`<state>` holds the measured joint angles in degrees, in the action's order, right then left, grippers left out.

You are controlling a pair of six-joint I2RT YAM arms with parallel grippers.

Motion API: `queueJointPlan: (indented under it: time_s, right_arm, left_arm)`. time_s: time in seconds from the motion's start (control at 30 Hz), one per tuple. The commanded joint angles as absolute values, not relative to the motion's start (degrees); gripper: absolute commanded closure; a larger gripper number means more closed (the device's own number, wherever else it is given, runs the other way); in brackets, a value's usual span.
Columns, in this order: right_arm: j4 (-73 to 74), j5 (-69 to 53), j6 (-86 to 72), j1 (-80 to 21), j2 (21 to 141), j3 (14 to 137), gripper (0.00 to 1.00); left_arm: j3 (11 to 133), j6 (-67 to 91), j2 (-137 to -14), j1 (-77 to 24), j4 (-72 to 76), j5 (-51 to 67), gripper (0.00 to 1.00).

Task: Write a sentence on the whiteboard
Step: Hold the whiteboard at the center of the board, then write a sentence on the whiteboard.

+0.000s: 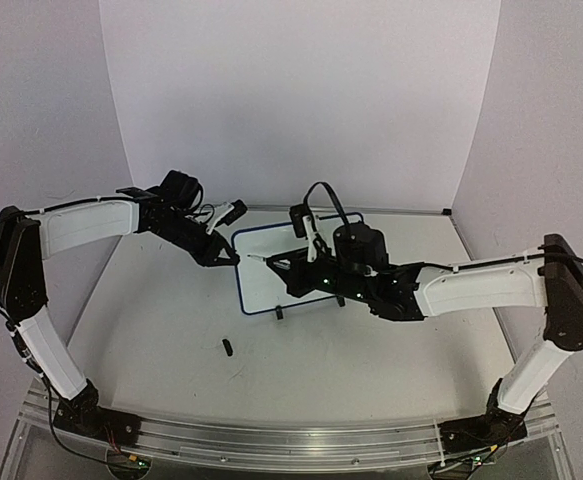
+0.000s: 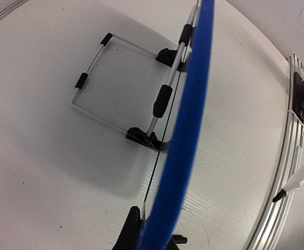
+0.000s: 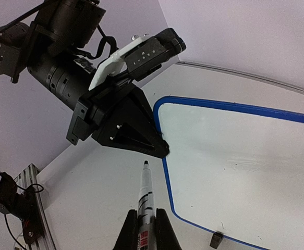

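L gripper (image 1: 233, 256) is clamped on the left edge of the whiteboard (image 1: 261, 288), fingers (image 3: 159, 146) pinching the blue rim. The board stands on its wire stand (image 2: 92, 83) mid-table, betw. the two arms. R gripper (image 3: 145, 234) is closed on a marker (image 3: 145, 200). The tip points at the board's left side, just below the L fingers, beside the rim and off the white face. There are faint marks on the face in the R wrist view, too faint to tell if they are writing.

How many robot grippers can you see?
2. The left gripper pinches an edge of the blue-rimmed rectangular whiteboard; the right gripper holds a white black-tipped marker near that edge.
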<state>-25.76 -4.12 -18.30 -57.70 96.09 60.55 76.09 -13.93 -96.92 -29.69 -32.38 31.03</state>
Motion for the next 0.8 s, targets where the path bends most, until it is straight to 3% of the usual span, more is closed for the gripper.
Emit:
queueJointPlan:
  time_s: [0.0,0.77]
  right_arm:
    - [-27.5,-0.1,-16.2,-58.4,98.8,64.7,1.0]
    - [-28.4,2.9,-14.0,-58.6,105.7,71.7,1.0]
  left_arm:
    - [76.3,-14.2,-96.6,-29.8,-31.7,31.2,1.0]
    - [75.9,-15.8,-97.1,-29.8,-31.9,30.3,1.0]
